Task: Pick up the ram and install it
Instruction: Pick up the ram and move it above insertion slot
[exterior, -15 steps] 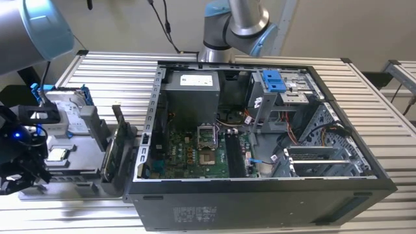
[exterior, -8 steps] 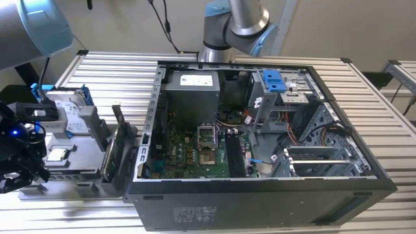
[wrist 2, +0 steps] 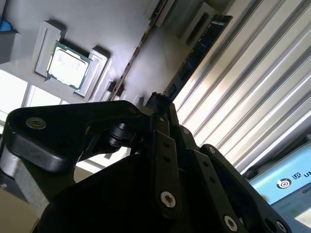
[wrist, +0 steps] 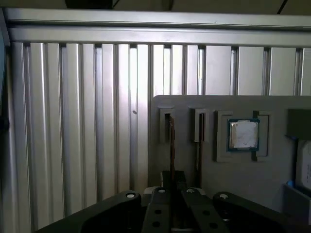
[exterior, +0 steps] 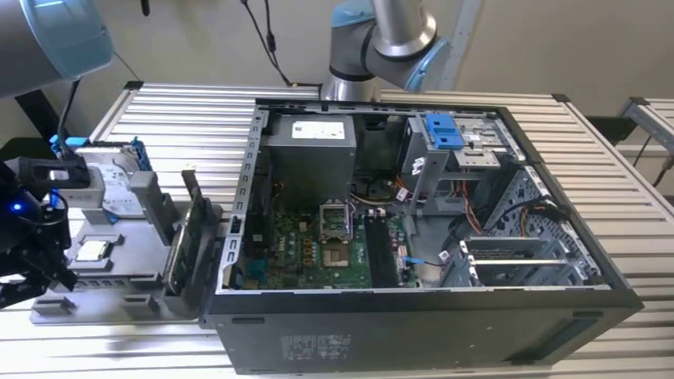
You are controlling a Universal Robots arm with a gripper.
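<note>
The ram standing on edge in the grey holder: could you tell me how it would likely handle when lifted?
The ram looks thin and flat, so probably stiff and light. Standing on its narrow edge in the grey holder, it may tip once freed.

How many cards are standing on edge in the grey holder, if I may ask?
2: the ram in the slot nearest the gripper, a second card in the slot beside it.

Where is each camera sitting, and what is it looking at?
Exterior view: up high, looking down into the open computer case; the arm shows beyond it.
First wrist view: on the wrist, facing the grey tray over the end effector.
Second wrist view: on the wrist, facing the ram past the end effector.
Both wrist views share the processor.
</note>
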